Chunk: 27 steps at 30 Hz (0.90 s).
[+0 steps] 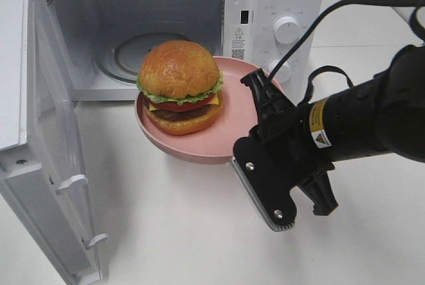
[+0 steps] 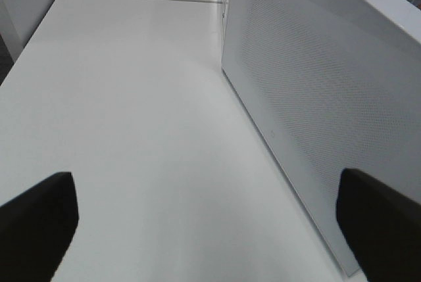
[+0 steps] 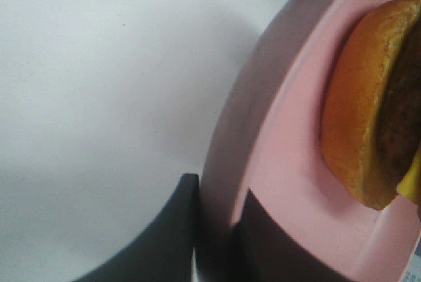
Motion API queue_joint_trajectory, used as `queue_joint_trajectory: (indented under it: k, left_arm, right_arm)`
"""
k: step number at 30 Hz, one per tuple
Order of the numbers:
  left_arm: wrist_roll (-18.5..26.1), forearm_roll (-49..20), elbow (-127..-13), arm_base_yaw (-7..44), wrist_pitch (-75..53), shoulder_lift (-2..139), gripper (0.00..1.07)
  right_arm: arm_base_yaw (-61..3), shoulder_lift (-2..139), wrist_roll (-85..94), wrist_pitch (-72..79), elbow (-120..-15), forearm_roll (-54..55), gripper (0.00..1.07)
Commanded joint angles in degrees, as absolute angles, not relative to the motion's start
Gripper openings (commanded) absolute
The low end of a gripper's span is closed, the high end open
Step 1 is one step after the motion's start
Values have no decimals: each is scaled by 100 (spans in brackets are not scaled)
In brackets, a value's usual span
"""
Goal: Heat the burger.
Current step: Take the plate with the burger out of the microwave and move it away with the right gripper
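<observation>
Clamped on pink plate [image 1: 199,145] rim: right gripper [image 1: 244,153], nearest cam in overhead view, jaws nearly shut w/ one above rim and one below (wrist view confirms, rim pinched between dark fingers [image 3: 164,236]). Plate held off table [image 1: 186,232], just in front of microwave [image 1: 166,32] opening, door [image 1: 46,139] swung wide to the left. Burger [image 1: 179,86] upright, off-centre toward plate's left side, bun on top, lettuce/tomato/cheese/patty stacked under. Not yet inside cavity; glass turntable [image 1: 129,56] bare behind it.

Left gripper [image 2: 197,229] fully open, holding nothing, parked beside door's outer face.

Risks, as judged: edge-only grip, so plate could droop or twist w/ burger's weight; tall burger could slide or topple if tilted; far rim could clip cavity sill on entry; could land off-centre on turntable.
</observation>
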State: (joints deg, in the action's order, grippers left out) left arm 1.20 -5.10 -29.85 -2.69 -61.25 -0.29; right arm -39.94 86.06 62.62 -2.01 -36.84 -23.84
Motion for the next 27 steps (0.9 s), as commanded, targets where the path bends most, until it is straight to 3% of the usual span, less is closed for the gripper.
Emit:
queue_joint_trajectory:
  k: [1,27]
  left_arm:
    - [109,-521,-2968,-292,-6136,-115,100]
    - [109,-521,-2968,-292,-6136,-115,100]
  right_arm:
    - [-4022,8176,6182,0,-3478,-2406,0]
    - [-4022,5993,4704,-1558,-2355,-2733,0]
